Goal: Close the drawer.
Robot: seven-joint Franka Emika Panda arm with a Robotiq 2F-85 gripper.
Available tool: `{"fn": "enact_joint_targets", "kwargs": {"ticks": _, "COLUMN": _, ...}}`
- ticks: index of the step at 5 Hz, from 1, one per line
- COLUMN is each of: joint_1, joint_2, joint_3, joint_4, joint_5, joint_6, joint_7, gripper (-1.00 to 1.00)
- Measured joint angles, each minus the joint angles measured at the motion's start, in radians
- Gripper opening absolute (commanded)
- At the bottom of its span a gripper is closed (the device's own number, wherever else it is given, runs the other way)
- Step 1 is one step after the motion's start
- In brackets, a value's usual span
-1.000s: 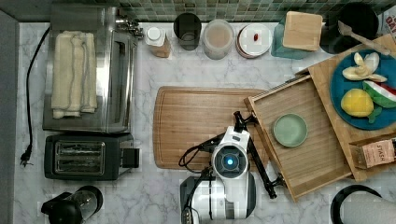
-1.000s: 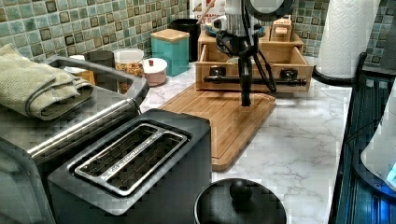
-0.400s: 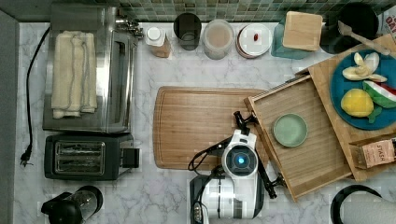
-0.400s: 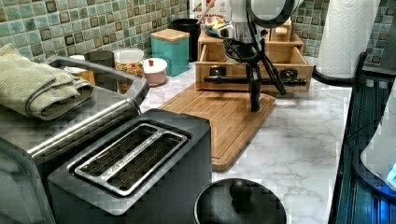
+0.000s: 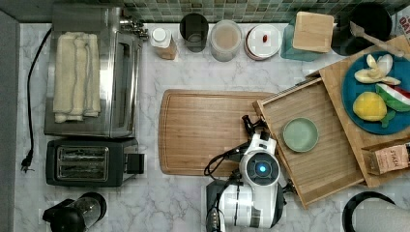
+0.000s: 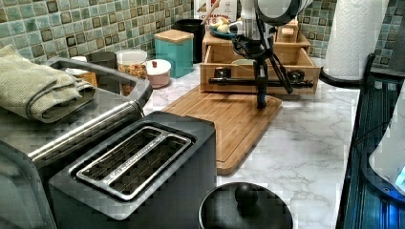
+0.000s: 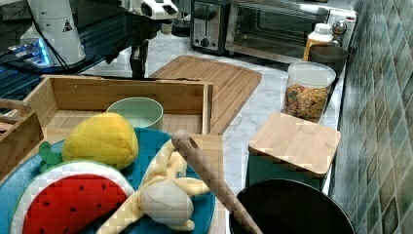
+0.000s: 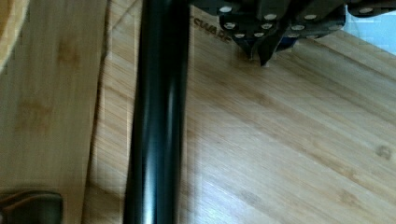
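The drawer stands pulled out over the cutting board. Its black handle runs crosswise just ahead of the gripper, on the drawer's side of the fingers, which seem pressed together, holding nothing. Pushing toward the handle would close the drawer.

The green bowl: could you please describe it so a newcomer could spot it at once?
Find the cutting board on the marble counter; at the top view's right of it sits the open drawer. The green bowl stands alone on its slatted floor, small, round and pale green.
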Motion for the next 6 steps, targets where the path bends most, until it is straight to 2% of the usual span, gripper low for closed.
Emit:
{"fn": "enact_joint_targets", "kwargs": {"ticks": 1, "joint_1": -0.013, "joint_2": 0.000, "joint_3": -0.029, "joint_4": 0.010, "joint_5": 0.010, "joint_6": -0.004, "joint_7": -0.094, "gripper": -1.00}}
{"fn": "enact_joint_targets", "kwargs": {"ticks": 4, "joint_1": -0.023, "joint_2": 0.099, "joint_3": -0.126, "joint_4": 0.102, "joint_5": 0.190, "joint_6": 0.049, "joint_7": -0.375, "gripper": -1.00}}
{"fn": "enact_joint_targets", "kwargs": {"ticks": 6, "joint_1": -0.074, "joint_2": 0.140, "joint_3": -0.165, "joint_4": 0.211, "joint_5": 0.194, "joint_6": -0.078, "joint_7": -0.395, "gripper": -1.00}}
